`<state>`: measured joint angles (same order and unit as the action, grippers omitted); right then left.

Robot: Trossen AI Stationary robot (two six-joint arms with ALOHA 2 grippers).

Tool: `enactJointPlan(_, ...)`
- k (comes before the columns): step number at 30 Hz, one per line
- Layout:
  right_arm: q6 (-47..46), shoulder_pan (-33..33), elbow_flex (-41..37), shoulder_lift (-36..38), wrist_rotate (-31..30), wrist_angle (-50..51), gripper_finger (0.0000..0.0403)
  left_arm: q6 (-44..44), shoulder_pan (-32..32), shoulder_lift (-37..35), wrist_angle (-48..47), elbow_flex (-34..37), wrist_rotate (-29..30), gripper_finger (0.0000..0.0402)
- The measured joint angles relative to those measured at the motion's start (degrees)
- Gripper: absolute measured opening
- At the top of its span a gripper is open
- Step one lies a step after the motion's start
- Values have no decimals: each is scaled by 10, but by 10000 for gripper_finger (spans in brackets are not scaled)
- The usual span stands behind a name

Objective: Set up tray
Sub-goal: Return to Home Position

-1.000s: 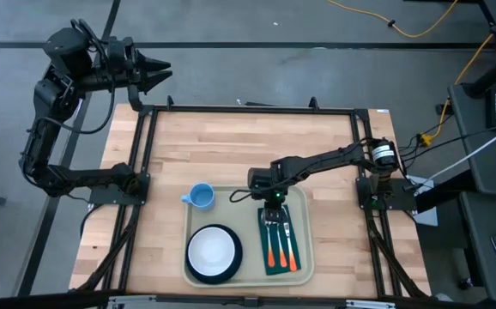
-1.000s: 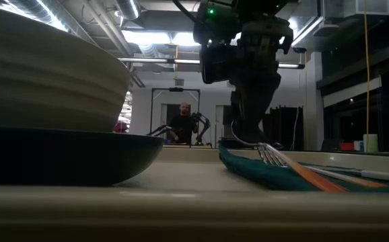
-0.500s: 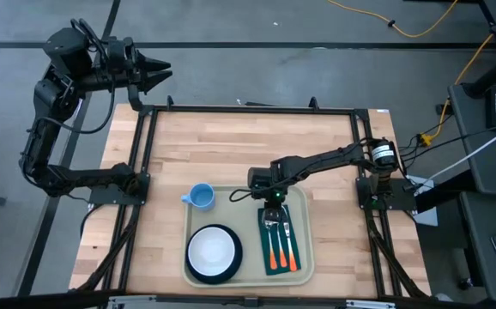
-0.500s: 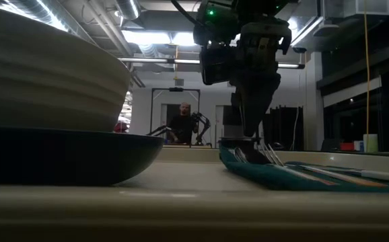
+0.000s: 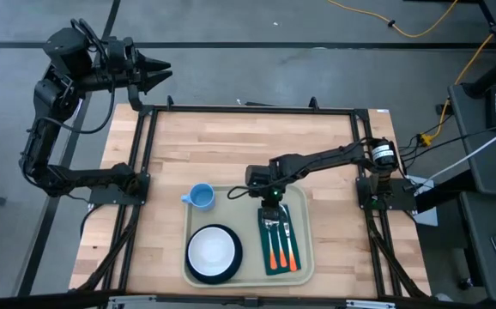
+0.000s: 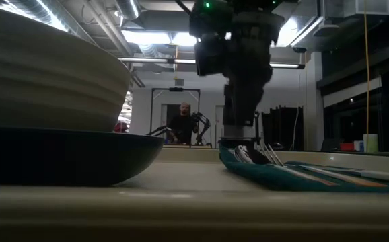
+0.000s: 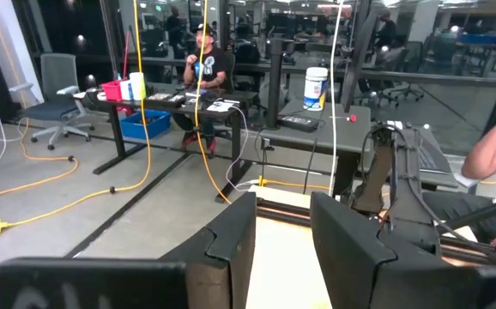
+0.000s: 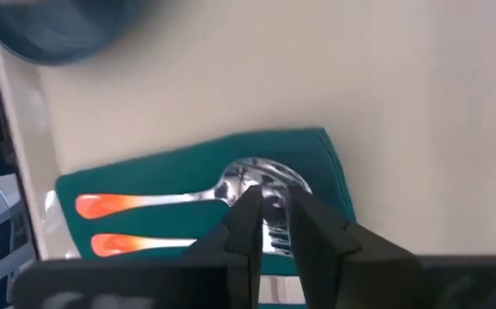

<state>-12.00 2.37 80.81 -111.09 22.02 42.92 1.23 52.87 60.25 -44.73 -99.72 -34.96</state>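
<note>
One view, the right wrist's, shows the right hand point(image 8: 276, 197) parted, empty, above the spoon point(image 8: 179, 198).

Large cream rectangular plastic tray point(image 5: 251, 259) sits on the wooden desk point(image 5: 231, 146) at the near edge, centred left to right. In the tray:

- **Left:** dark teal round plate point(image 5: 238, 256) carrying a white bowl point(image 5: 213, 251).
- **Far left corner:** small blue cup point(image 5: 200, 196).
- **Right:** dark green rectangular napkin point(image 5: 264, 240).

On the napkin, left to right: orange-handled spoon point(image 5: 270, 249), fork point(image 5: 281, 249), knife point(image 5: 292, 249). Right hand point(image 5: 271, 199) hangs above the napkin's far end.
</note>
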Motion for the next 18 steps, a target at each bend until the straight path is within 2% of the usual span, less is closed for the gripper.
enactJointPlan(3,3,0,30,1,-17,19,51,0,0,0,0,0,0,106)
enactJointPlan(7,27,5,88,5,-45,33,10,0,0,0,0,0,0,106)
enactJointPlan(11,40,13,170,25,-78,31,6,0,0,-1,0,0,0,106)
enactJointPlan(18,83,10,356,74,-110,5,4,12,-3,-23,8,1,-7,106)
